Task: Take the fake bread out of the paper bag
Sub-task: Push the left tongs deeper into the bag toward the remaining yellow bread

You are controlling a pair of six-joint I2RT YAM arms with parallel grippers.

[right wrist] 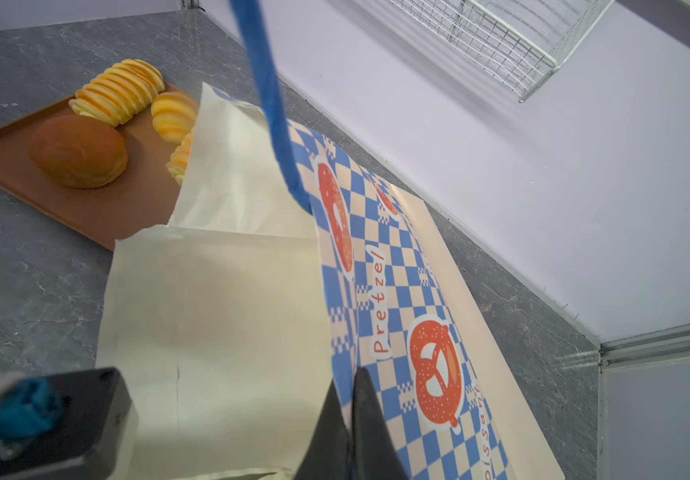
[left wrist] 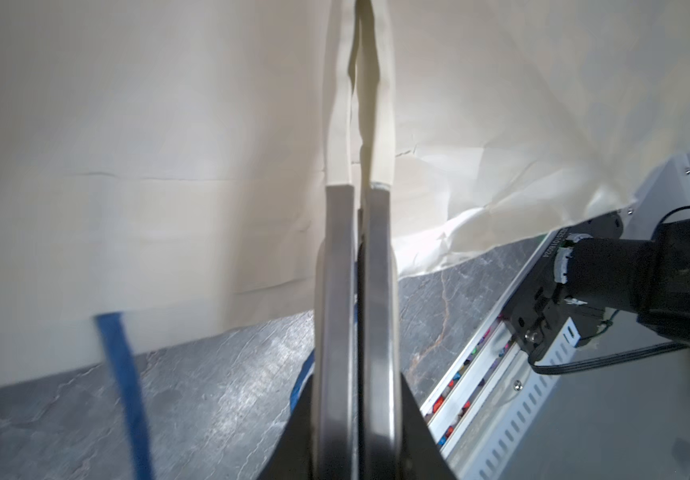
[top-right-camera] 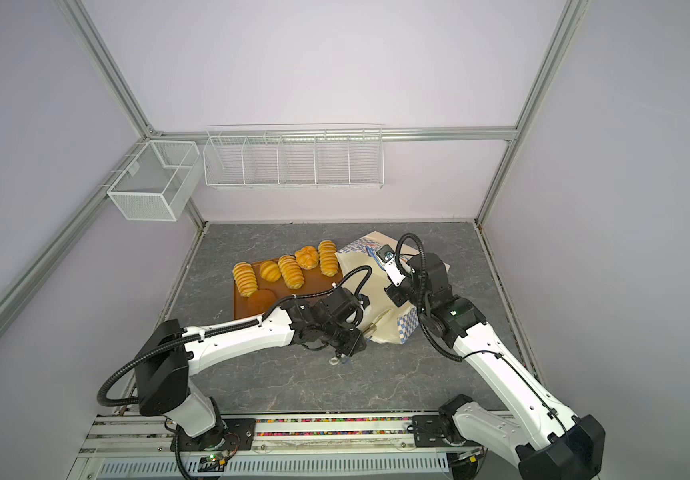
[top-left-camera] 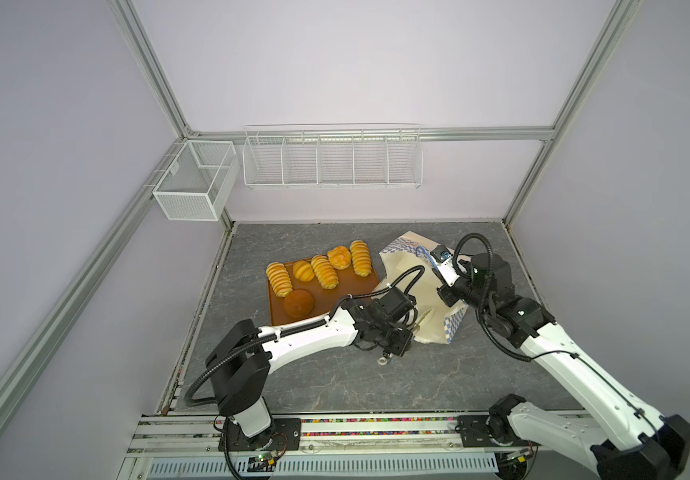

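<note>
**Left gripper [left wrist: 359, 83] nearly shut over paper bag [top-left-camera: 401, 270]; bread on tray**

Taped fingers of the left gripper are seen nearly shut over the bag, with no fold between them. The right gripper [right wrist: 349, 388] is clamped, on the checkered rim, with a blue cord handle [right wrist: 270, 104] rising past it. The paper bag is held by the right gripper only, slumped on the table [top-left-camera: 335, 382], with its cream inner face spread open.

Six pieces of fake bread [top-left-camera: 324, 272] are laid on the tray [top-left-camera: 277, 316], just beside the bag on the left arm's side. The ridged loaves are aligned roughly front to back. The bag's interior is largely hidden, so a remaining piece may or may not be inside. If one is, the left gripper is judged nearer to both the opening and the tray, and it has nothing to release first.
</note>
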